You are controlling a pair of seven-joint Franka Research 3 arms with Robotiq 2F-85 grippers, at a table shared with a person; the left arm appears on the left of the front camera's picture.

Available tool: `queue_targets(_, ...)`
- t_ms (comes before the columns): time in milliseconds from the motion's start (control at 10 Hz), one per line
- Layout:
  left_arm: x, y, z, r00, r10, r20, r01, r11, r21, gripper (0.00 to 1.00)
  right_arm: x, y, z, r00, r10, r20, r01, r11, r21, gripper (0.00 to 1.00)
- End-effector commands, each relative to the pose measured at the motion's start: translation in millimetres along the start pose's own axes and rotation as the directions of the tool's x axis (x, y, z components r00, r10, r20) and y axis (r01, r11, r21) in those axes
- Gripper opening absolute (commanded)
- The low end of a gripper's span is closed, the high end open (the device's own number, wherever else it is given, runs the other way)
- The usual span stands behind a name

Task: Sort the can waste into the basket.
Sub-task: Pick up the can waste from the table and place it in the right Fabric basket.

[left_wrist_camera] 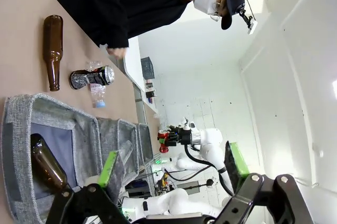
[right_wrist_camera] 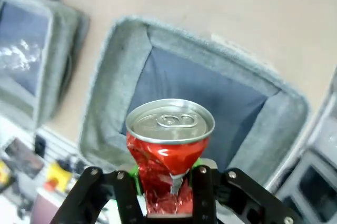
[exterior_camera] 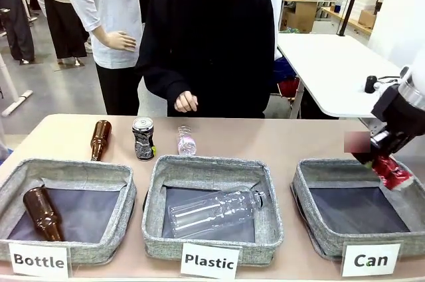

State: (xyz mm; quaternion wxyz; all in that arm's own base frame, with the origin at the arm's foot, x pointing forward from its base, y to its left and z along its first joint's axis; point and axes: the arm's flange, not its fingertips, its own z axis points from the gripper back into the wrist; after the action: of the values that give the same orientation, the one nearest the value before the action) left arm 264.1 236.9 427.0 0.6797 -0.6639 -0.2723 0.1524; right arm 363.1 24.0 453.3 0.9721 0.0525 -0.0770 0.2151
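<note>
Now the red can point(right_wrist_camera: 169, 150) is clamped at its crushed lower half by the right gripper point(right_wrist_camera: 168, 195), whose jaws are closed onto it. Its long axis runs across the fingers, silver top facing the wrist camera. The basket point(right_wrist_camera: 105, 113) signed "Can" lies straight beyond it, so a release is judged to be all that is needed. The dark can point(exterior_camera: 143, 138) stands on the table point(exterior_camera: 265, 142), nearer the left gripper point(left_wrist_camera: 172, 154), which is held wide apart with nothing in it.

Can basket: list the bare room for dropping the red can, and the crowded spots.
In the Can basket, the whole floor is bare, beneath the red can in the right fingers. Crowded: the Plastic basket holds a clear bottle.
</note>
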Motion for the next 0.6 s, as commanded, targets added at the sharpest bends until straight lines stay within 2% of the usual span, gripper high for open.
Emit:
queue_targets(0,0.9,-3.9,0.2,1.000,0.005,0.007,-0.005,1.000,-0.021,1.00,-8.6,-4.6,-4.1,0.977,0.207,0.044,-0.206,0.978,-0.043,0.00)
queue_targets(100,0.9,-3.9,0.2,1.000,0.005,0.007,-0.005,1.000,-0.021,1.00,-11.5,-4.8,-6.8,0.956,0.292,0.043,-0.288,0.954,-0.078,0.00)
queue_targets(200,0.9,-3.9,0.2,1.000,0.005,0.007,-0.005,1.000,-0.021,1.00,-11.8,-3.8,-8.7,0.944,0.327,0.041,-0.322,0.942,-0.094,0.00)
queue_targets(500,0.9,-3.9,0.2,1.000,0.005,0.007,-0.005,1.000,-0.021,1.00,-9.1,-3.9,-11.7,0.938,0.344,0.038,-0.340,0.937,-0.081,0.00)
